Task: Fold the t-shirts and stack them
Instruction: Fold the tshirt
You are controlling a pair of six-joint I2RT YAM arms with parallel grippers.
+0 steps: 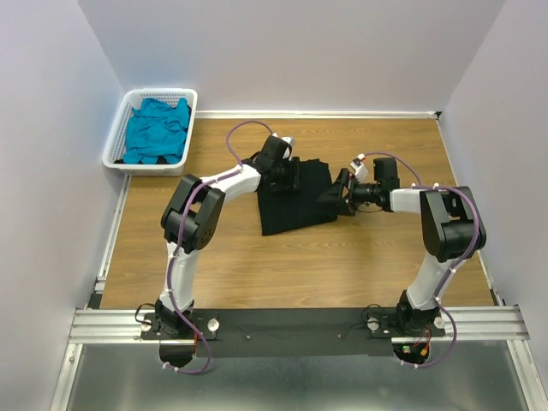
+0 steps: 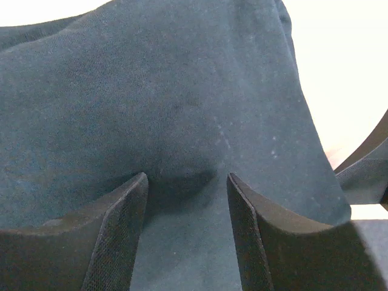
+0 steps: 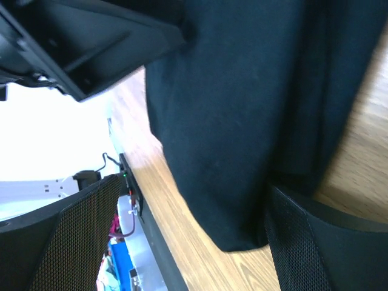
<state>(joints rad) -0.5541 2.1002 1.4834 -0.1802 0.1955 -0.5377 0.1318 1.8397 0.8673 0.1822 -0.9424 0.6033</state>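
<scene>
I'm resting the left tool (image 2: 187,182), jaws apart, seemingly on the black t-shirt (image 1: 295,205); right tool (image 3: 194,188), released, is flanking its 3 o'clock hem, needing both layers.

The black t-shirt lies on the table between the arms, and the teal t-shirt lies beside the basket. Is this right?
Not quite: the top external view shows the teal t-shirt inside the white basket, not beside it. The black t-shirt part is right.
</scene>
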